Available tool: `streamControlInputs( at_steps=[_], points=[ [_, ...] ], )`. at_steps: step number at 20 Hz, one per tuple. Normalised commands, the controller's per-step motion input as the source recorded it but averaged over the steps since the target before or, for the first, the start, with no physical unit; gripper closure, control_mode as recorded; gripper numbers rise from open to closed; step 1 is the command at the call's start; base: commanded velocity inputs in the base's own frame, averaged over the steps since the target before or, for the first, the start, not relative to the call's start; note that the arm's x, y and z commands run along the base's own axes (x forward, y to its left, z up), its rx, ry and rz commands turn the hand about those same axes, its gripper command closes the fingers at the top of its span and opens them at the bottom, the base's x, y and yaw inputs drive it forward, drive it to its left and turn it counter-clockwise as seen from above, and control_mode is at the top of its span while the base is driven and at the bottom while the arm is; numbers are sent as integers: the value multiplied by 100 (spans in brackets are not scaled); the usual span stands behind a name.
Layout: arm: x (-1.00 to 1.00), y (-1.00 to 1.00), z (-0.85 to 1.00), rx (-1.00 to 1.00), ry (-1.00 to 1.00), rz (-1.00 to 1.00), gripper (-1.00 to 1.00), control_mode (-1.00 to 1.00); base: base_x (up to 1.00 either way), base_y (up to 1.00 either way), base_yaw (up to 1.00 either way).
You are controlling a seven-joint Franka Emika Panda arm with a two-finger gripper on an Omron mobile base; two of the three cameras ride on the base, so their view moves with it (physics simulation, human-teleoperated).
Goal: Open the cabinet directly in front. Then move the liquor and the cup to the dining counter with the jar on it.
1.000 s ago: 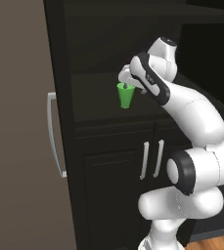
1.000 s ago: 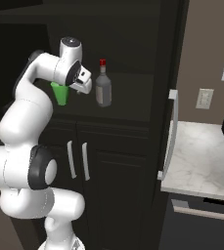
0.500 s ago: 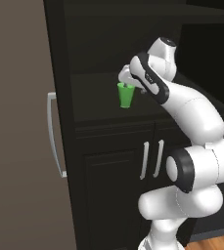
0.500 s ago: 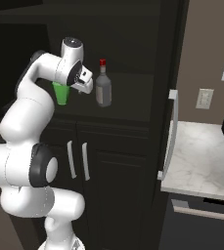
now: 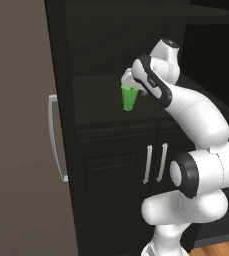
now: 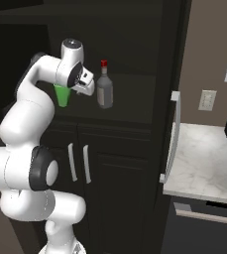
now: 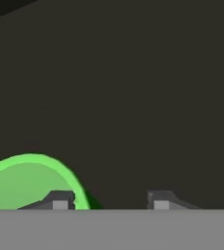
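The tall near-black cabinet (image 5: 101,55) stands open, its doors swung out to both sides. On its shelf stands the green cup (image 5: 128,98) (image 6: 62,95) (image 7: 25,183), and to its right the liquor (image 6: 104,85), a clear bottle with a red cap. My gripper (image 5: 128,86) (image 6: 73,89) (image 7: 111,200) reaches down onto the cup's top. In the hand view one fingertip (image 7: 59,199) is inside the rim and the other stands outside, a gap away from the wall. The jaws are partly apart, open. The dining counter and the jar are out of view.
The open door on the left carries a long pale handle (image 5: 56,137), and so does the one on the right (image 6: 172,139). Below the shelf are shorter doors with paired handles (image 5: 155,163). A marble worktop (image 6: 204,158) lies at the right.
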Motion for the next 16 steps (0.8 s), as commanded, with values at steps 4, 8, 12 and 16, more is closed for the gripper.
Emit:
streamControlInputs(
  at_steps=[4,8,12,16],
  points=[
    [0,0,0,0,0,0,100,-100,0,0,0],
    [0,0,0,0,0,0,100,-100,0,0,0],
    [-7,0,-4,0,5,0,100,-100,0,0,0],
    [-87,0,-7,0,1,1,100,-100,0,0,0]
  ],
)
